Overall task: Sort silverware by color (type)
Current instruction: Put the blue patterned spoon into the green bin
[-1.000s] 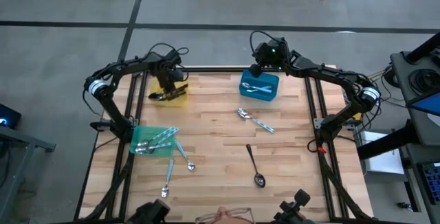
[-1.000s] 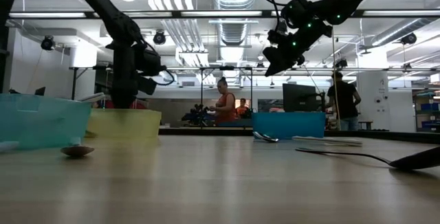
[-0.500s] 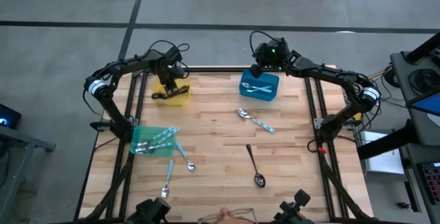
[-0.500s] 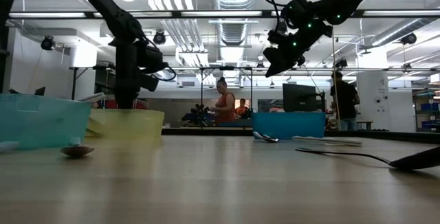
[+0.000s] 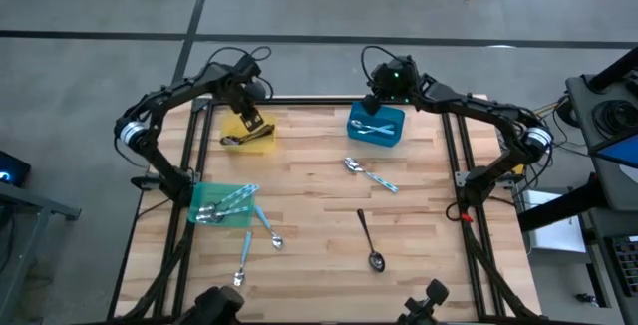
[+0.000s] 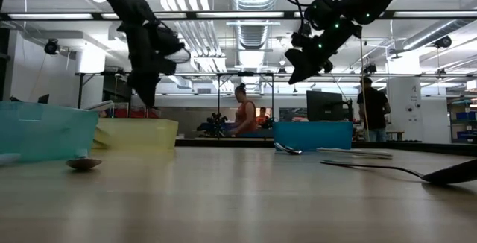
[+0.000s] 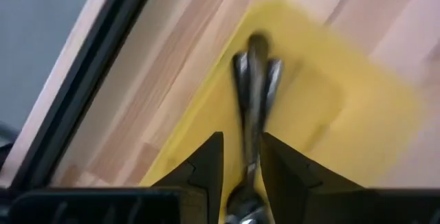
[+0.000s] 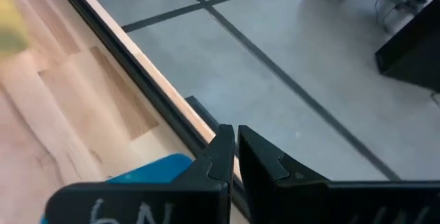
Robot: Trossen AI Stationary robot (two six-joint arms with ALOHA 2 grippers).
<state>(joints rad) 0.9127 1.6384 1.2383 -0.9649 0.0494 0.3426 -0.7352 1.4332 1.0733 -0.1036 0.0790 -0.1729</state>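
Wooden table carries the green bin with blue-handled spoons; left claw, slightly open, hovers over dark utensils in the yellow bin; right claw, closed and empty, hangs above the blue bin.

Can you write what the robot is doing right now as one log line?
left gripper: open, above yellow bin | dark spoons: in bin | right gripper: shut, over blue bin

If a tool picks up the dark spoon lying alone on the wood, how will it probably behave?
The dark spoon looks thin and rigid, so it likely stays stiff. It lies flat on the table, so pinching it may be hard. Its rounded bowl could rock or pivot if nudged.
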